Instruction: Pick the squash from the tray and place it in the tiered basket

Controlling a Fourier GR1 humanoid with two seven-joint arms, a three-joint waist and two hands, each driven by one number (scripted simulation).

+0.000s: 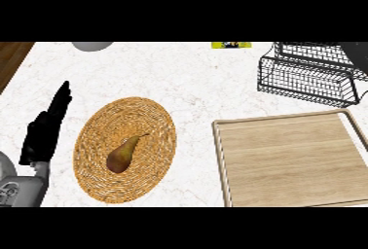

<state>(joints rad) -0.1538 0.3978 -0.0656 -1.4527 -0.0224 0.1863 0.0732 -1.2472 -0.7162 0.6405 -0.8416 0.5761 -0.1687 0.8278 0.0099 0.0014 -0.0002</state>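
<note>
left robot hand rests spread, holding nothing; the pear-like fruit on the woven mat looks light, stiff, smooth: grasp its broad belly.

No readable text; yellow item at counter's far edge, print illegible.

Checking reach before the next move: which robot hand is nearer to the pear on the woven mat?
Left. The left robot hand rests open just left of the mat holding the pear. The right robot hand is only partly in view.
</note>
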